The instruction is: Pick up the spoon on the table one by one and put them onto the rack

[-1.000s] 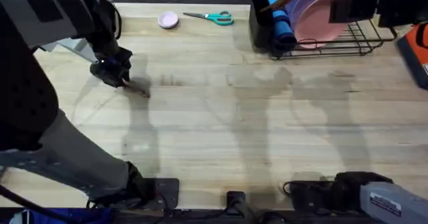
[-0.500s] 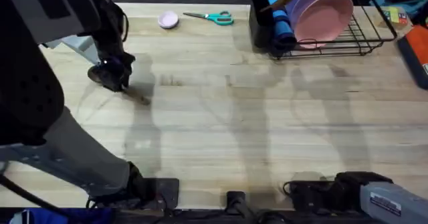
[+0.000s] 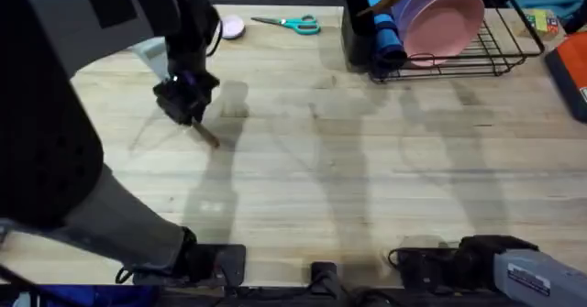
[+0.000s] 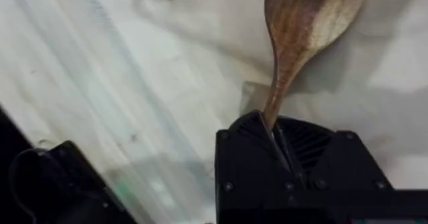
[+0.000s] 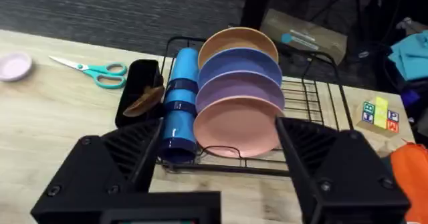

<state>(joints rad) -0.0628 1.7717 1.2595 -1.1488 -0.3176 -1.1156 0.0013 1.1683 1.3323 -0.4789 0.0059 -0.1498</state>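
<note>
left arm point(image 3: 55, 133): bulky grey shell with black joints | left gripper point(image 4: 277, 140): black ribbed fingers, screws in black housing | right gripper point(image 5: 221, 150): black ribbed fingers, screws | right arm base point(image 3: 527, 270): grey, labelled

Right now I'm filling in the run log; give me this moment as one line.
left end effector: shut on spoon, above table | right end effector: open, facing rack | spoon not yet racked
</note>
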